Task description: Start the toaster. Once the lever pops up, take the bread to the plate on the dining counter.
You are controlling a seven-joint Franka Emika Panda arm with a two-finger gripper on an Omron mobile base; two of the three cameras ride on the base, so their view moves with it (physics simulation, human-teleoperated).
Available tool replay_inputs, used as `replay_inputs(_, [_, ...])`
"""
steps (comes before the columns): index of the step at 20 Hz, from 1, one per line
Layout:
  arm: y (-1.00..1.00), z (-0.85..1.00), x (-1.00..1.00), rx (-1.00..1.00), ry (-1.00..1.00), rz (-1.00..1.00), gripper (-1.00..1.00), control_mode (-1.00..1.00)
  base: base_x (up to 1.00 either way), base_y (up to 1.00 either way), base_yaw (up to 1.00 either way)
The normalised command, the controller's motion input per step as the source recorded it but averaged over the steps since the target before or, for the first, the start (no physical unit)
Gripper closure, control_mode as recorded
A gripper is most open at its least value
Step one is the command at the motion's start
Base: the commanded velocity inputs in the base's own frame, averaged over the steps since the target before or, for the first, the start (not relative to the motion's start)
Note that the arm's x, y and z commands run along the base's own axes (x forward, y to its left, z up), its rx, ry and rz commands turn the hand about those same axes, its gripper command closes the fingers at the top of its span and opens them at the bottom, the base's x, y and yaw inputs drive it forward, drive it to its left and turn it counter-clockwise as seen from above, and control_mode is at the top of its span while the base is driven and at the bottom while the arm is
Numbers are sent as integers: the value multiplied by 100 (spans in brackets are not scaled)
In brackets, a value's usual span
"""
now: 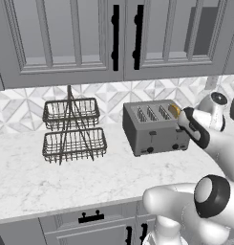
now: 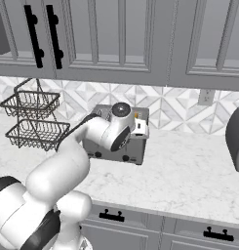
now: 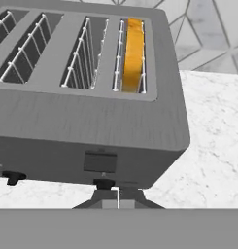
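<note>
Marble worktop (image 1: 66,177) runs under grey wall cabinets, with a wire basket rack (image 1: 73,130) at nine o'clock of the toaster (image 1: 154,128). Bread (image 3: 133,53) sits down in the slot nearest the toaster's right end, its orange top edge showing. Below that slot, the gripper (image 3: 118,198) hangs at six o'clock of the long face, jaws pressed together with nothing between them, just under a small dark tab that looks like the lever (image 3: 100,162). To start it well, I judge the closed tips should come onto that tab squarely and push straight down its track, without sliding off toward the knobs.
</note>
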Motion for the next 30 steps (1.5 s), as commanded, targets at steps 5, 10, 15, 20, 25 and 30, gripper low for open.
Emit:
replay_inputs(5, [0, 0, 47, 2, 8, 1, 100, -100, 0, 0, 0])
replay_inputs(10, [0, -2, 4, 2, 0, 0, 100, -100, 0, 0, 0])
replay_inputs(15, [5, -9, 0, 0, 0, 0, 100, -100, 0, 0, 0])
replay_inputs(20, [16, -18, 0, 0, 0, 0, 100, -100, 0, 0, 0])
replay_inputs(25, [5, -3, 0, 0, 0, 0, 100, -100, 0, 0, 0])
replay_inputs(30, [0, 0, 0, 0, 0, 0, 100, -100, 0, 0, 0])
